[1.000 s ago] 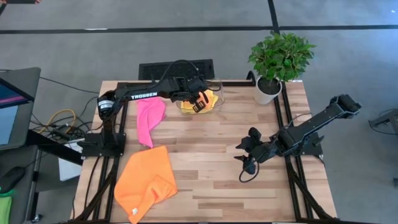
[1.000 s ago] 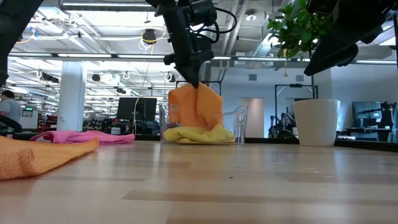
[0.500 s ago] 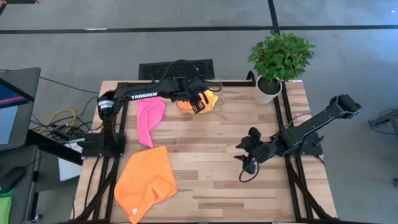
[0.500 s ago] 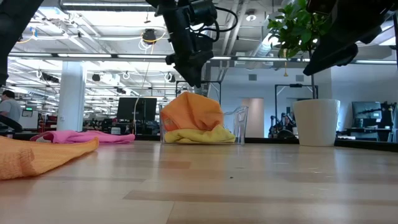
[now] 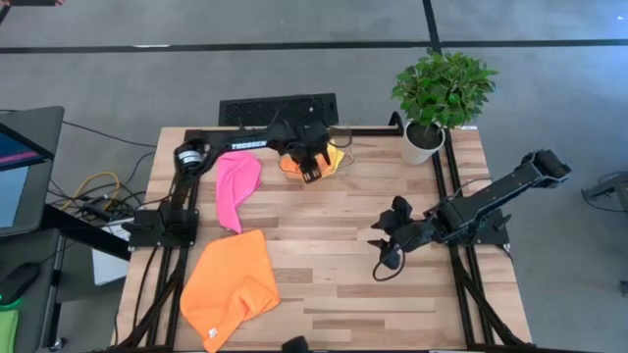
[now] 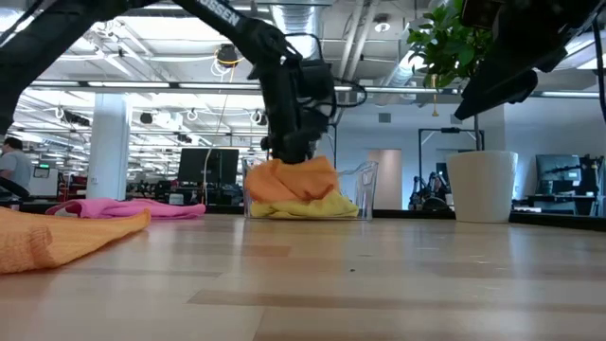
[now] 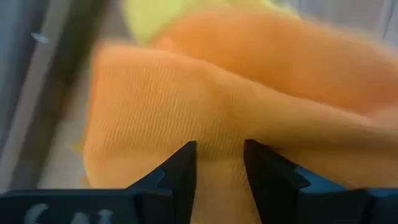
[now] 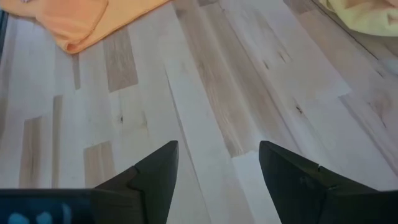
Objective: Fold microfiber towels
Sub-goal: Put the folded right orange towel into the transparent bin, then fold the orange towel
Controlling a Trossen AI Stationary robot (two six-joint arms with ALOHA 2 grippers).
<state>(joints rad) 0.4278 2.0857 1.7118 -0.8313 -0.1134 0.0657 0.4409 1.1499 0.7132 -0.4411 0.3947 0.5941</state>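
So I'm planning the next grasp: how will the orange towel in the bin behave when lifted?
Likely floppy: the orange towel lies slumped in folds over the yellow towel. Probably light. It may drag the yellow one along, since they touch inside the bin.

The wooden surface (image 5: 324, 265) carries a pink towel (image 5: 235, 186), an orange towel (image 5: 231, 284), a clear bin (image 6: 365, 189) of towels and a potted plant (image 5: 437, 98).
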